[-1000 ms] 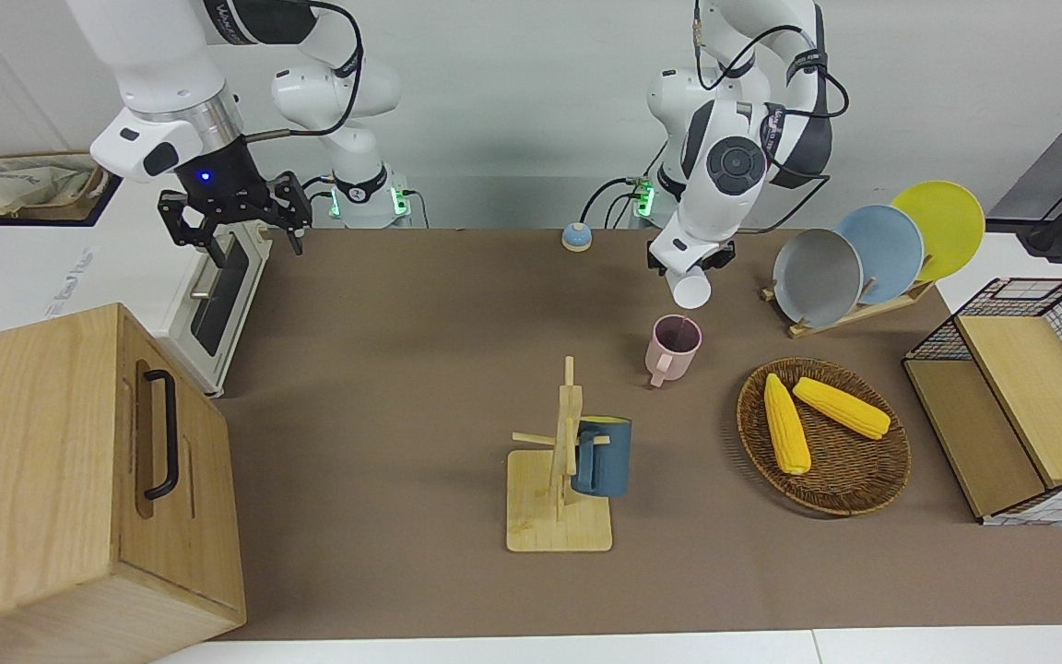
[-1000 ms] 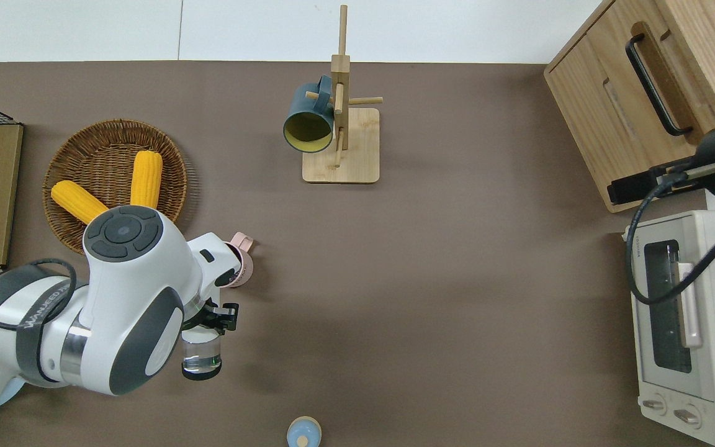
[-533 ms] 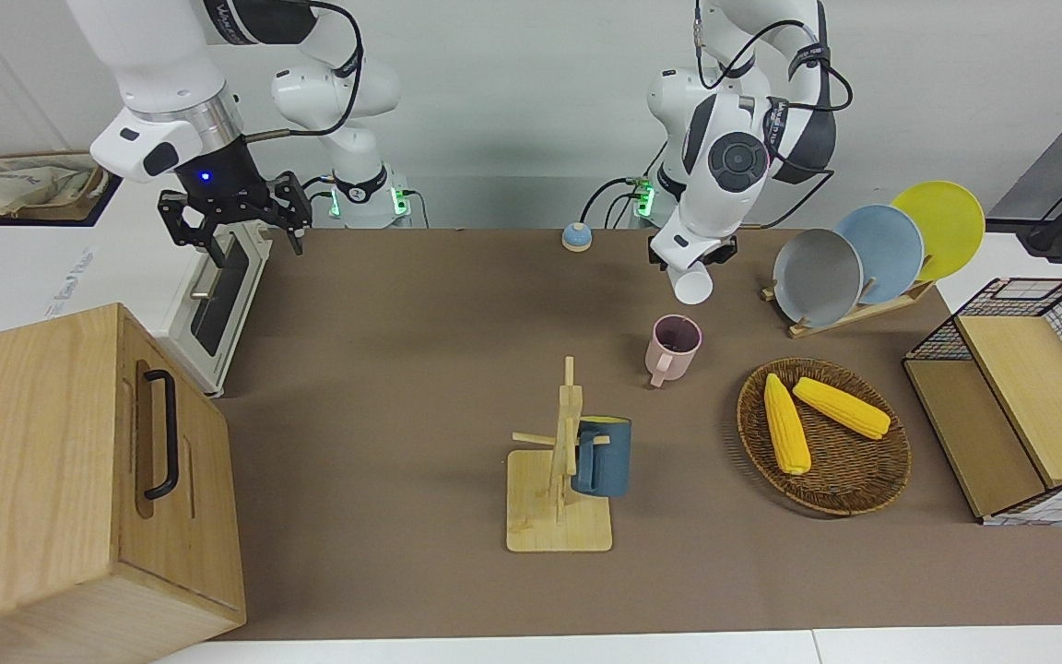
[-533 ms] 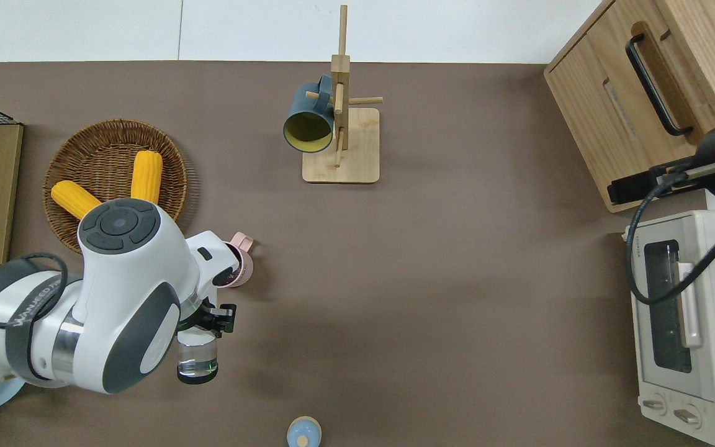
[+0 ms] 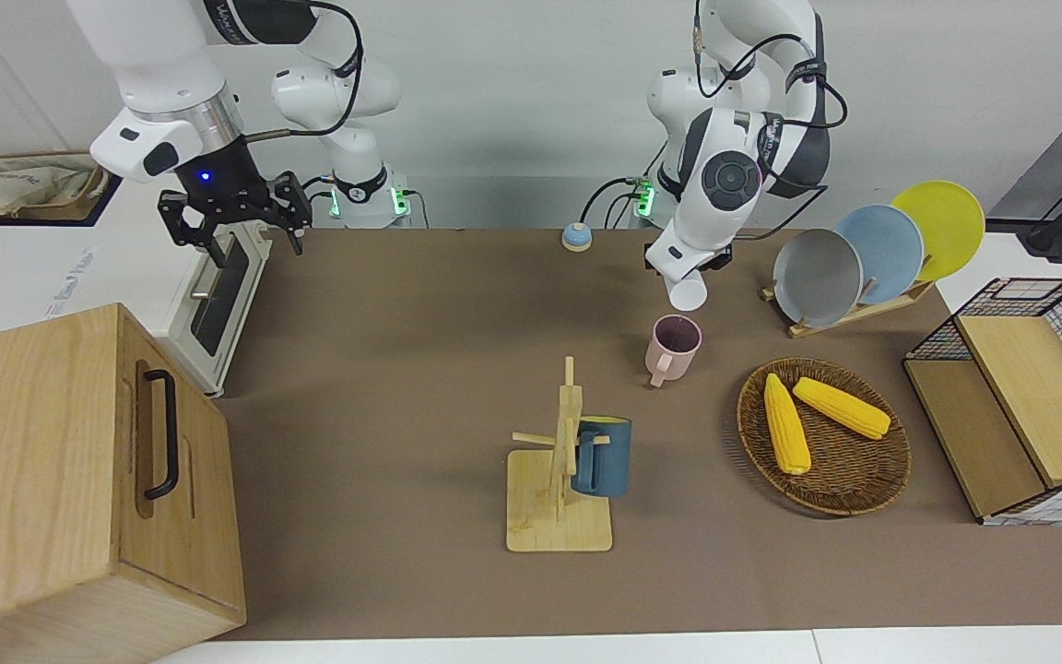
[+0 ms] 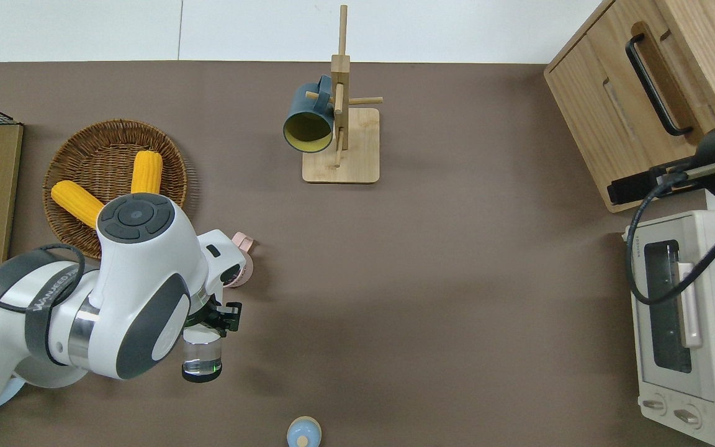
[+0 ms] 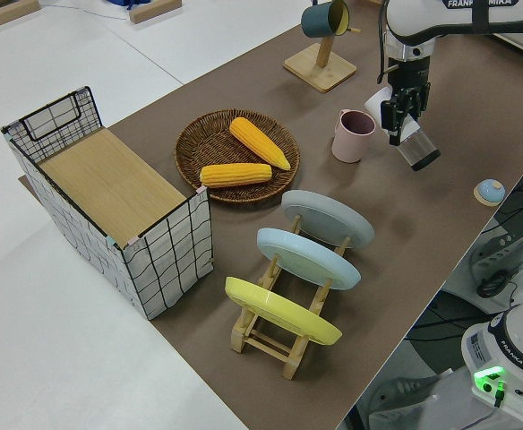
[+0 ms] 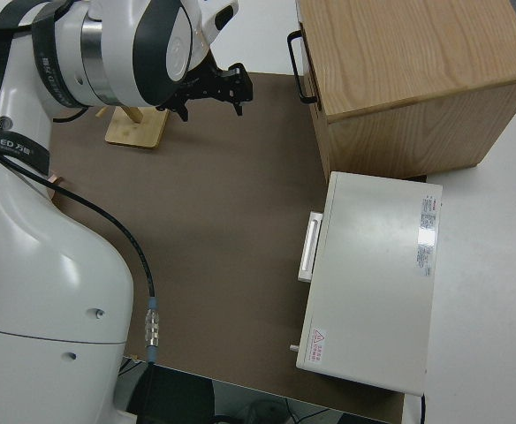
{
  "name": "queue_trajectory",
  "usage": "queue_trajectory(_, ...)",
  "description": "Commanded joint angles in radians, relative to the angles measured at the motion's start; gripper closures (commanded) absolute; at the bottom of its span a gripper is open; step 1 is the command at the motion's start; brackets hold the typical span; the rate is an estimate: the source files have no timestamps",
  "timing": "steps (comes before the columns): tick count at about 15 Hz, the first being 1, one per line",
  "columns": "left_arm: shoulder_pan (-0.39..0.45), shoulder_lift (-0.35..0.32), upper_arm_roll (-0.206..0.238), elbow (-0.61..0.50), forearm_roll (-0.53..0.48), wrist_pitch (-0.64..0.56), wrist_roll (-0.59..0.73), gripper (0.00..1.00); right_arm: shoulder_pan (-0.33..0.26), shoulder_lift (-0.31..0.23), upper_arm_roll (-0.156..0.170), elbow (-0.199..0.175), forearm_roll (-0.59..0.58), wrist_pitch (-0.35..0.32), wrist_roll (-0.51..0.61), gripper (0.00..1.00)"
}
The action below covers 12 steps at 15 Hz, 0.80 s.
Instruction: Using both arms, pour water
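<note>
One clear cup (image 6: 202, 359) sits clamped in my left gripper (image 6: 208, 323), tilted on the robots' side of the pink mug (image 5: 672, 346), my right arm parked; I judge the pour ending, so next I level the cup and set it down.

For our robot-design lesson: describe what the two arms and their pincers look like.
Both arms are glossy white jointed tubes with dark grey round joint caps, silver rings near the wrists and loose black cables. The left pincer and right pincer are black and two-fingered; a blue light glows above the right one. Dark bands carry white lettering.
</note>
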Motion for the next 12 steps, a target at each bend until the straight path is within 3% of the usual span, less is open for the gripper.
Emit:
queue_trajectory(1,-0.016,0.009,0.005,0.041,0.026,-0.041,-0.001,1.00,-0.004,-0.005,0.002,0.003,0.001,-0.017,0.013,0.015)
queue_trajectory(12,-0.016,-0.014,0.004,0.046,0.026,-0.047,-0.016,1.00,-0.004,-0.005,0.002,0.003,0.001,-0.017,0.013,0.015)
